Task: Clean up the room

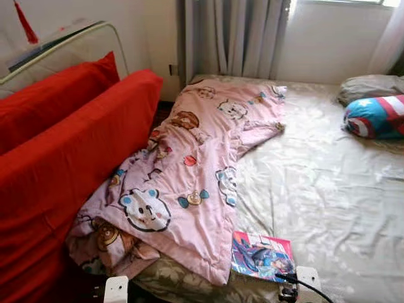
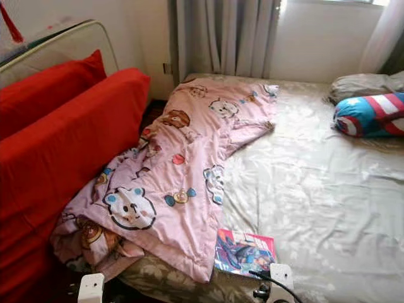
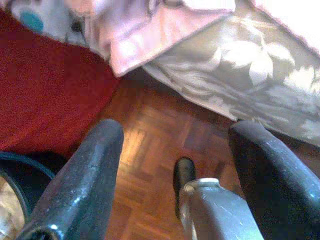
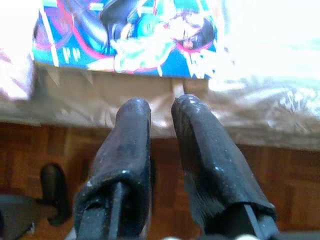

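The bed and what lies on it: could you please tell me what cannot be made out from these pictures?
- Colourful comic book: its near-left corner is tucked under the pink cartoon-print quilt, left eye view.
- Blue, red and white round cushion: cut off by the picture's right edge.
- Comic's cover art: blurred in the right wrist view, beyond the right tool.
- Left tool sees blurred floor.

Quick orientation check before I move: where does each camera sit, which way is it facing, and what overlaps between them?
Left eye view: head, looking down at the bed, pink cartoon blanket and comic book.
Right eye view: same scene, shifted; red sofa on the robot's left.
Left wrist view: low, facing the parquet floor at the bed's edge; left end effector open.
Right wrist view: low, facing the bed's edge; right end effector nearly closed, empty.
Shared: the comic book appears in the right wrist and both eye views.
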